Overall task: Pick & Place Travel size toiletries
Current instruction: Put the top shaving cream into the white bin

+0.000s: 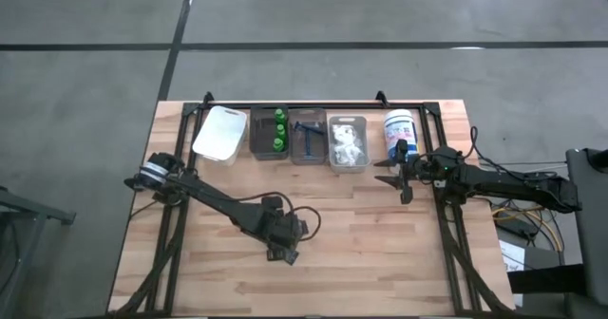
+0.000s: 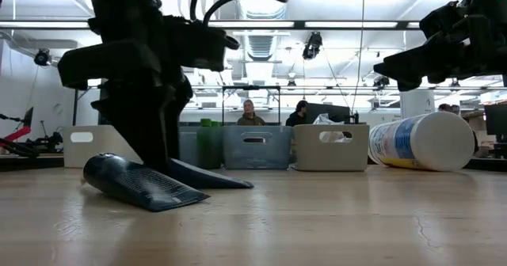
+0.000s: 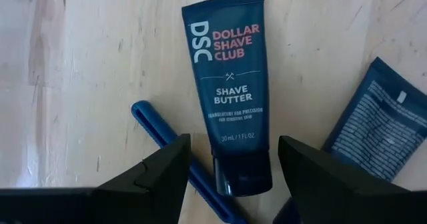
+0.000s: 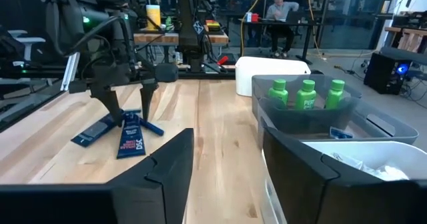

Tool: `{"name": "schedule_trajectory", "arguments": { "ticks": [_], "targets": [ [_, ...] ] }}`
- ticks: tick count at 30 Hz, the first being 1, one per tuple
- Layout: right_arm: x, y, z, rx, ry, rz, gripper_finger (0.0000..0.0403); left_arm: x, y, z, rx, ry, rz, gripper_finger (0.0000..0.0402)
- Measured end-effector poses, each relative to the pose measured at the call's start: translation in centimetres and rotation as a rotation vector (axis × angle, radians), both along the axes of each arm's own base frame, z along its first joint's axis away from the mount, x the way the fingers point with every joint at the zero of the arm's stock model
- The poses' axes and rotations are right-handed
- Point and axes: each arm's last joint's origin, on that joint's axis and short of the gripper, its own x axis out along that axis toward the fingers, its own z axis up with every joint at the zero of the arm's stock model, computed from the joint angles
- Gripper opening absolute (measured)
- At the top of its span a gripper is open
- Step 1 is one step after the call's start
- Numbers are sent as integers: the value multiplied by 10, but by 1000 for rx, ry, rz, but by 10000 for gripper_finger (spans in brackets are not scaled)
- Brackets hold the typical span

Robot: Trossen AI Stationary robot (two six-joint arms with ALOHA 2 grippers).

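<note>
A dark blue Shave Butter tube point(image 3: 229, 84) lies flat on the table, with a blue razor point(image 3: 157, 127) and a second dark tube point(image 3: 373, 127) beside it. My left gripper point(image 3: 233, 141) is open, low over the table's middle point(image 1: 283, 248), its fingers standing on either side of the tube's cap end point(image 3: 243, 174). Three green bottles point(image 4: 307, 94) stand in a bin; razors point(image 1: 307, 140) and clear packets point(image 1: 348, 146) lie in neighbouring bins. My right gripper point(image 4: 228, 134) is open and waits above the table's right side point(image 1: 399, 184).
Several bins stand in a row along the far edge: a white bin point(image 1: 220, 134), the bottle bin point(image 1: 271, 134), the razor bin and the packet bin. A white tub with a blue label point(image 2: 424, 143) lies on its side beside them. People sit in the room beyond.
</note>
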Motion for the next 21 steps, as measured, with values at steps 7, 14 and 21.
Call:
{"name": "schedule_trajectory", "arguments": {
  "ticks": [7,14,21],
  "targets": [
    [0,0,0,8,0,0,192,0,0,0,-12,1,6,232],
    [0,0,0,7,0,0,201,2,2,1,66,-28,-26,232],
    [0,0,0,-1,0,0,189,11,15,-2,31,-60,15,232]
  ]
}}
